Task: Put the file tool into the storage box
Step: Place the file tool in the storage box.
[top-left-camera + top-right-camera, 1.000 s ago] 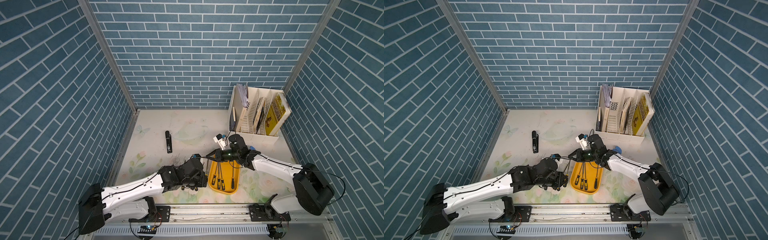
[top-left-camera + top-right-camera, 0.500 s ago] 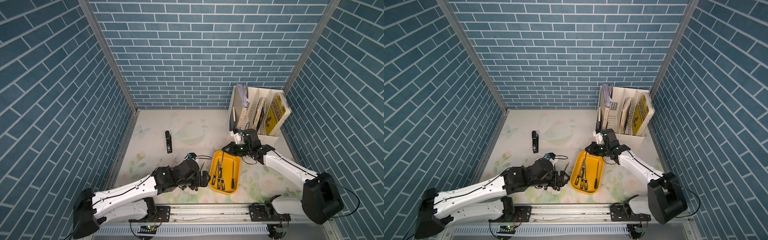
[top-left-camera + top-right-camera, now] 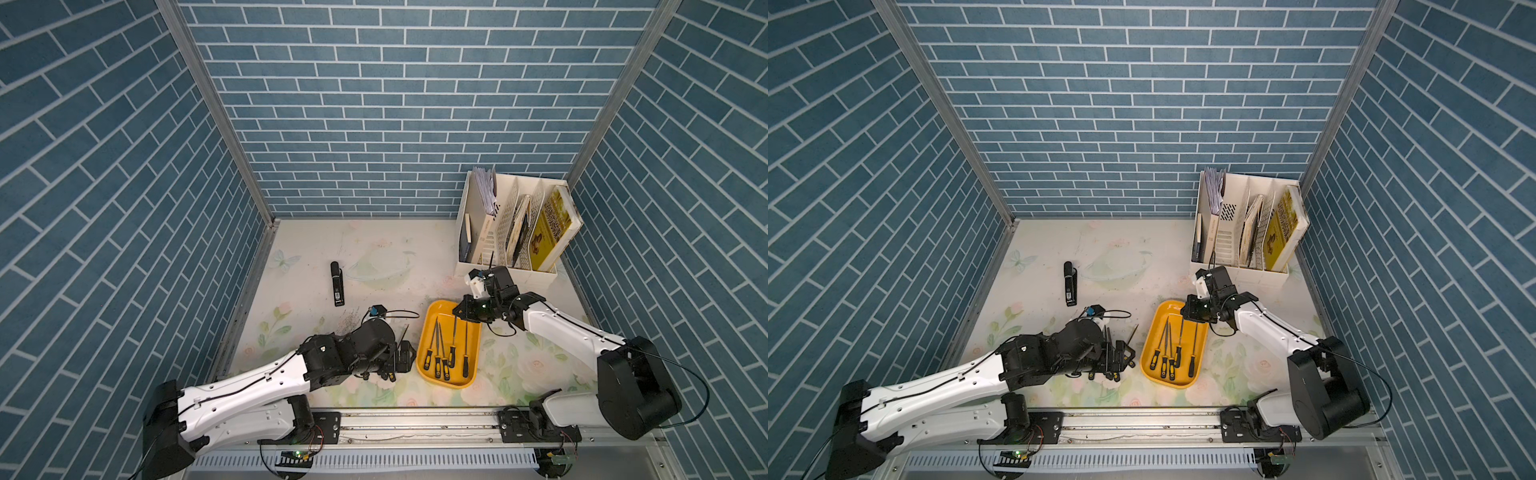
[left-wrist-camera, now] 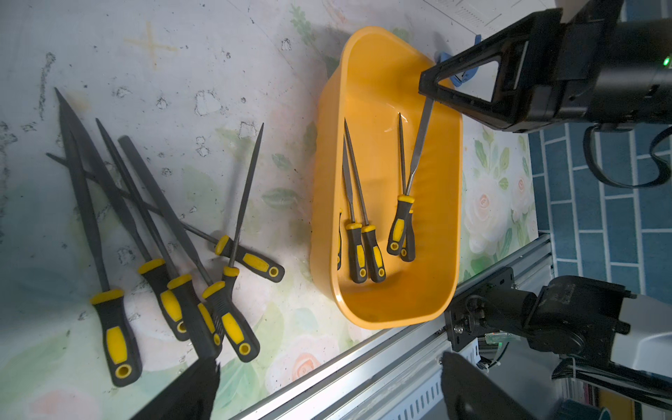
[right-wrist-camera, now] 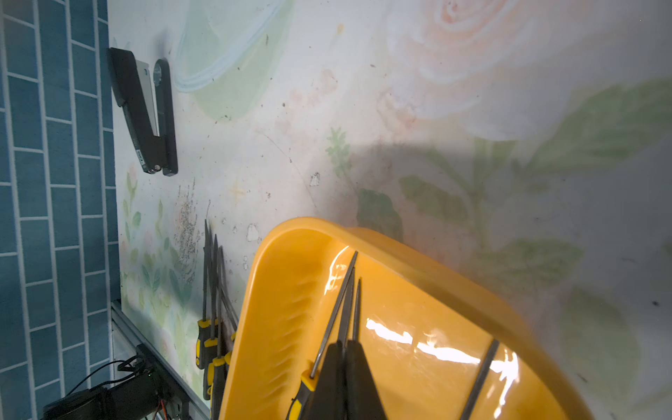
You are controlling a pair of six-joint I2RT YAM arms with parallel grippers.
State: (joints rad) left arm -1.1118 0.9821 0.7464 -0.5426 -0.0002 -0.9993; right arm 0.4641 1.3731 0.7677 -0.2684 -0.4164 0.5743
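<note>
My left gripper (image 3: pixel 402 360) gapes over loose files (image 4: pixel 232 327), left of box (image 4: pixel 392 302). Right gripper (image 3: pixel 460 311) pressed shut above box's far end. Files look light, stiff, slick-bladed; best grabbed by the handles.

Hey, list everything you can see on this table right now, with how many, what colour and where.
storage box: one, yellow-orange, front centre of the table
files in the box: four, black-and-yellow handles, lying lengthwise
held file: one, same colours, handle down in the box, tip apparently pinched by the right gripper
loose files: about six, same colours, overlapping heap on the table beside the box
stapler: one, black, farther back toward the left wall
book rack: one, white, back right corner, holding papers and books
yellow book: one, in the rack's rightmost slot
left gripper: open, above the loose files
right gripper: shut, over the box's far end
</note>
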